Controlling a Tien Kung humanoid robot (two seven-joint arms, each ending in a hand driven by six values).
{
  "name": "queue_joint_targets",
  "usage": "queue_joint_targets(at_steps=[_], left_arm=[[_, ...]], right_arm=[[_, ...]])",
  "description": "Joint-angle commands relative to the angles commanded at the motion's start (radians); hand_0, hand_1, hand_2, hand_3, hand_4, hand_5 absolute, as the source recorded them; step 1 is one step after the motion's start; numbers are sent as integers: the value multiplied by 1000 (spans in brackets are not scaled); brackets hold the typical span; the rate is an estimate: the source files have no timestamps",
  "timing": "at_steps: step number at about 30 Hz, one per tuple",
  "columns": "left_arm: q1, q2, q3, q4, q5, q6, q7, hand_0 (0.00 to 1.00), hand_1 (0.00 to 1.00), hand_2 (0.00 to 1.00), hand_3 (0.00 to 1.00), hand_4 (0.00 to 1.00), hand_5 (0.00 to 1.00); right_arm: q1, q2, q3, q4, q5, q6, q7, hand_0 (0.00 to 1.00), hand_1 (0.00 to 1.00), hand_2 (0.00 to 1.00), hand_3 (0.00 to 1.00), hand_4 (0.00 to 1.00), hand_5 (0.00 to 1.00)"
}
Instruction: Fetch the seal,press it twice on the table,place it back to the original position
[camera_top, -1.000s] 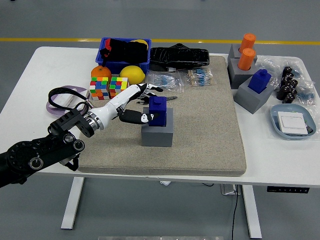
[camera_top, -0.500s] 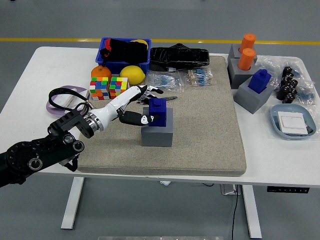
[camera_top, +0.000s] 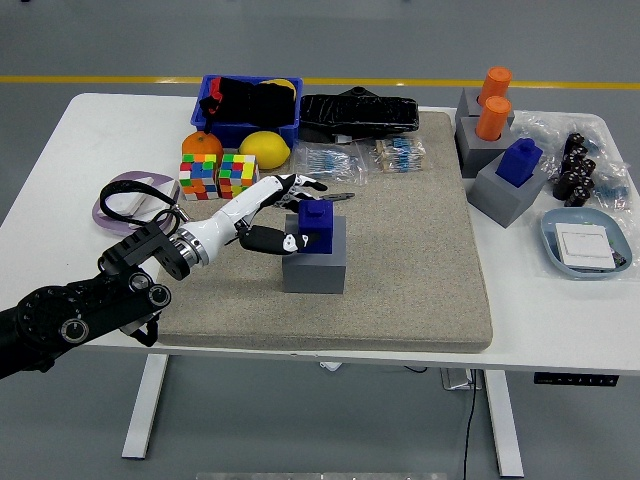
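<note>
Blue seal (camera_top: 316, 226) sits in the grey block holder (camera_top: 314, 264) on the tan mat (camera_top: 400, 250), left of the mat's middle. Your left hand (camera_top: 268, 212) reaches in from the lower left, white fingers (camera_top: 300, 184) spread above and beside the seal, thumb low against the seal's left side (contact looks likely, can't tell if it's a firm pinch). Seal is seated upright in the holder. You have no right arm in view. Second blue seal (camera_top: 520, 160) stands in its own grey holder (camera_top: 505, 192) on the table's right side, with two orange cylinders (camera_top: 493, 103) behind it. Behind the hand: two colour cubes (camera_top: 219, 174), an orange (camera_top: 201, 144), a lemon (camera_top: 265, 148), a blue bin (camera_top: 247, 110). White table (camera_top: 60, 150) underneath.
</note>
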Motion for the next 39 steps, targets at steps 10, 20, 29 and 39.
queue_joint_targets(at_steps=[10,20,29,39], left_arm=[[1,0,0,4,-8,-7,-2,695,736,637,807,795,2],[5,0,-4,7,-11,-26,0,707,742,678,829,849,2],[4,-1,-10,11,-14,-30,-1,752,805,755,863,998,2],[8,-1,-20,9,-22,-30,-4,789,827,781,884,998,2]], right_arm=[[0,1,2,0,-1,1,0,784,684,665,622,811,444],[-1,1,4,0,-4,1,1,784,685,665,622,812,446],[-1,2,7,0,-5,2,2,784,684,665,623,813,447],[-1,3,9,0,-6,2,1,784,684,663,623,814,449]])
